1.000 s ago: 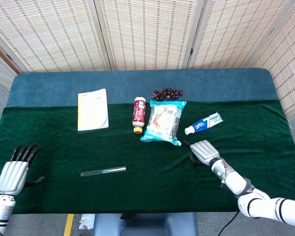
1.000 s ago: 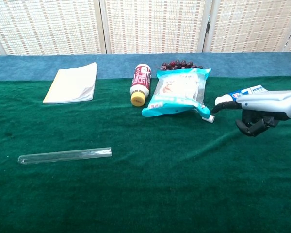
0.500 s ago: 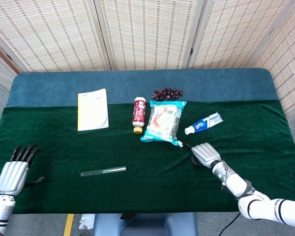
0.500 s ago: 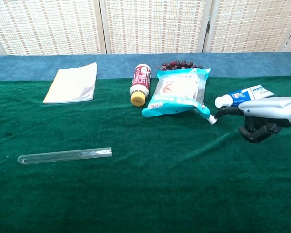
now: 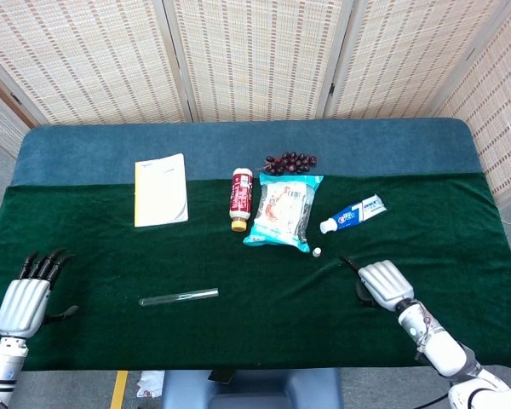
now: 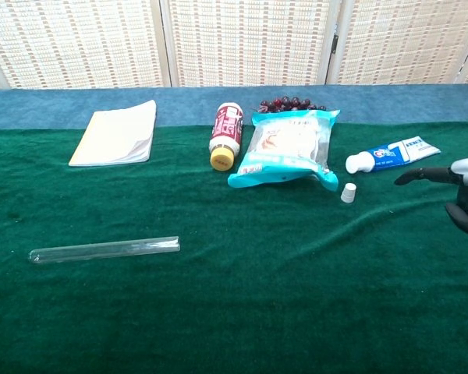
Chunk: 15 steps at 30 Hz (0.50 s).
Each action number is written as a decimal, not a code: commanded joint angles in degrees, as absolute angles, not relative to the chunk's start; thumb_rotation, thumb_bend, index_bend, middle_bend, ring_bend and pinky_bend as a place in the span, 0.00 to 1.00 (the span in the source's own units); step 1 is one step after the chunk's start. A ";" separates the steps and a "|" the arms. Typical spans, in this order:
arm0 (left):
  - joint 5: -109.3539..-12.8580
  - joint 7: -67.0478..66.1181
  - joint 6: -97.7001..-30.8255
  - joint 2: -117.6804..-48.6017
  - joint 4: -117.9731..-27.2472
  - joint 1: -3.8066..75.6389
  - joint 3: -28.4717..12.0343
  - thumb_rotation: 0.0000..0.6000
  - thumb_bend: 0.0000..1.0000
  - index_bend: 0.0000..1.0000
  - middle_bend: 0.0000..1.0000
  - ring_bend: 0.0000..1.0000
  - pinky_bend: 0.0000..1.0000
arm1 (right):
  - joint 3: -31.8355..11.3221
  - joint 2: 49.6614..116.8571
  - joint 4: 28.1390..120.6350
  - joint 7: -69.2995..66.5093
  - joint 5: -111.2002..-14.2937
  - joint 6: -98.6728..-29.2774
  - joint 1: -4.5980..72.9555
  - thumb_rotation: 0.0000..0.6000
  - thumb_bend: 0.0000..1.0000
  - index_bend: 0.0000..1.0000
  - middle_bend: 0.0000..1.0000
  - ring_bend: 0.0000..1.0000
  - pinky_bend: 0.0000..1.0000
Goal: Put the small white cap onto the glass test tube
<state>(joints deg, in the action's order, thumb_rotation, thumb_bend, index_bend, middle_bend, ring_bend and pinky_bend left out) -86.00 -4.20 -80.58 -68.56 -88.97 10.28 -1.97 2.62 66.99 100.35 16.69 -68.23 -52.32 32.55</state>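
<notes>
the small white cap [image 6: 348, 192] could be tipped and rolled away on the green cloth [image 6: 234, 312] if nudged by a fingertip. it stands free, just beside the snack packet [image 6: 287, 148], small and stubby. the glass test tube [image 6: 104, 249] lies flat, well apart. the right hand [image 5: 383, 284] holds nothing, fingers seemingly curled; the left hand [image 5: 25, 298] rests released.

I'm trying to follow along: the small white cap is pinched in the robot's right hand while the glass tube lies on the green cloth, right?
Not quite. The small white cap sits on the green cloth, apart from the right hand, as the chest view shows. The clear glass test tube does lie on the cloth.
</notes>
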 commanded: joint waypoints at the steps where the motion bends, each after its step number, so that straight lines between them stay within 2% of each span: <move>1: -86.08 -4.24 -80.60 -68.46 -89.09 10.26 -1.91 1.00 0.15 0.18 0.13 0.16 0.00 | 0.95 68.57 98.48 16.89 -66.85 -49.97 34.46 0.73 0.82 0.08 0.90 1.00 1.00; 8: -85.63 -4.20 -80.78 -68.00 -89.32 9.82 -1.76 1.00 0.15 0.18 0.13 0.17 0.00 | -1.77 71.97 95.25 19.20 -62.69 -45.32 38.86 0.73 0.82 0.08 0.90 1.00 1.00; 15: -85.48 -3.97 -80.50 -68.16 -89.04 9.77 -1.64 1.00 0.15 0.17 0.13 0.17 0.00 | -2.35 74.61 92.42 20.62 -58.42 -42.15 41.69 0.73 0.82 0.08 0.90 1.00 1.00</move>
